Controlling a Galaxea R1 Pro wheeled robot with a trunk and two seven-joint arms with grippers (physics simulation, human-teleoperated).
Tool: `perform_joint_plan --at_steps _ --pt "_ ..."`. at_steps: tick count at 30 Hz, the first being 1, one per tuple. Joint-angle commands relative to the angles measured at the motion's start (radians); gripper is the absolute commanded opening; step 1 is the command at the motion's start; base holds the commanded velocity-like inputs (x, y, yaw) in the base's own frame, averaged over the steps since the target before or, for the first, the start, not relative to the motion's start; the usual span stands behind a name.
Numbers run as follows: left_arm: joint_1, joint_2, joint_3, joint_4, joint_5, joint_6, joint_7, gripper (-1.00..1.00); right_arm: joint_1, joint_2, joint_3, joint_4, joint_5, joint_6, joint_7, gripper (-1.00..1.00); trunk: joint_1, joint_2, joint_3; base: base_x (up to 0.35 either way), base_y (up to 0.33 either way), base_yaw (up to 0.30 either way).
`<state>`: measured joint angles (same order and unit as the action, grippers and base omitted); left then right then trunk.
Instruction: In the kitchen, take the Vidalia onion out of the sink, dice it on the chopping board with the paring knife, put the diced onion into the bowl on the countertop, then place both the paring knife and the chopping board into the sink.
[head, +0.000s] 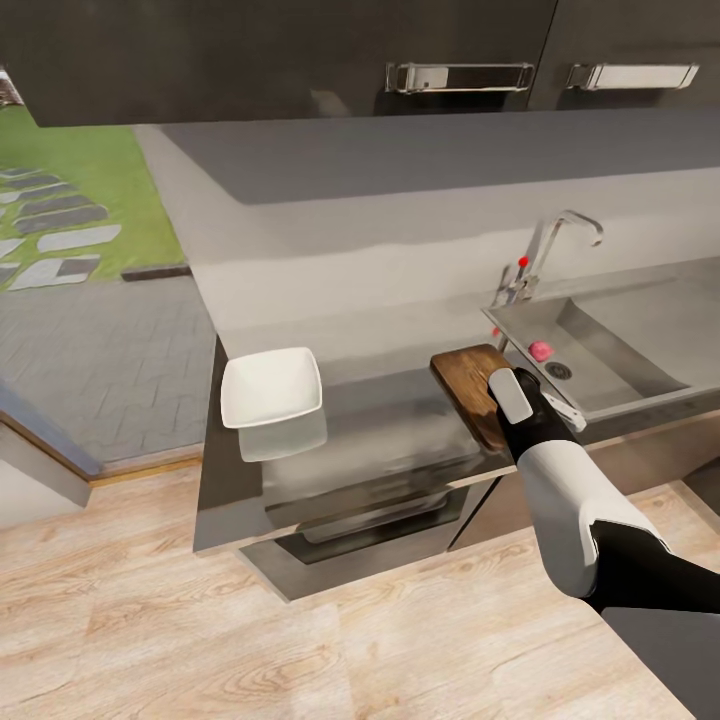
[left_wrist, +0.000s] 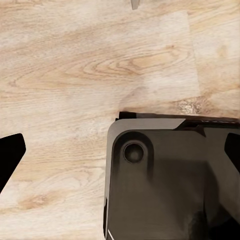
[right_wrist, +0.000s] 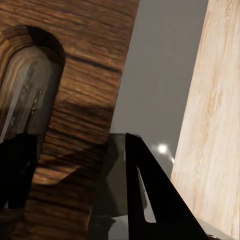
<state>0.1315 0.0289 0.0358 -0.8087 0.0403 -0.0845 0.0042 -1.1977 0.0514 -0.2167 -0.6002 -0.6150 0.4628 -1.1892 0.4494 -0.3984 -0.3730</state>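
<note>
i see my right pincer (head: 497, 412) over the chopping board's (head: 468, 384) near end, fingers (right_wrist: 150, 195) parted astride its edge, grip unclear, bowl (head: 271, 386) well left, sink (head: 610, 345) just right

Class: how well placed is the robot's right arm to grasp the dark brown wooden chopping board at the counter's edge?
Probably well placed. The right gripper is already at the dark brown wooden chopping board's near end; in the right wrist view its open fingers straddle the board's edge by the slot handle, the board's rim between.
</note>
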Motion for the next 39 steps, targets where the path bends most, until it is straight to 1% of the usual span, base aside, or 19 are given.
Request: perform_joint_plan --at_steps 1,27,29,34,37,39 --pt "0.000 0.000 -0.001 -0.001 0.004 -0.001 0.000 1.00 0.000 0.001 -0.004 -0.001 -0.002 0.016 -0.005 -1.00 0.001 -0.002 -0.001 0.000 0.000 -0.012" --pt "0.000 0.000 -0.001 -0.001 0.004 -0.001 0.000 1.00 0.000 0.003 -0.003 -0.002 -0.005 0.016 -0.003 -1.00 0.001 -0.002 0.037 0.000 0.000 -0.078" --pt "0.000 0.000 -0.001 -0.001 0.004 -0.001 0.000 1.00 -0.001 0.005 -0.003 -0.002 -0.005 0.016 -0.002 -1.00 0.001 -0.002 0.040 0.000 0.000 -0.083" --pt "0.000 0.000 -0.001 -0.001 0.004 -0.001 0.000 1.00 0.000 0.023 0.000 -0.011 -0.003 0.017 0.003 -1.00 0.001 -0.002 0.048 0.000 0.000 -0.082" --pt "0.000 0.000 -0.001 -0.001 0.004 -0.001 0.000 1.00 -0.001 0.028 0.012 -0.023 -0.002 0.019 0.006 -1.00 0.001 -0.002 0.052 0.000 0.000 -0.082" --pt "0.000 0.000 -0.001 -0.001 0.004 -0.001 0.000 1.00 0.000 0.028 0.045 -0.043 -0.002 0.020 0.006 -1.00 0.001 -0.002 0.055 0.000 0.000 -0.082"
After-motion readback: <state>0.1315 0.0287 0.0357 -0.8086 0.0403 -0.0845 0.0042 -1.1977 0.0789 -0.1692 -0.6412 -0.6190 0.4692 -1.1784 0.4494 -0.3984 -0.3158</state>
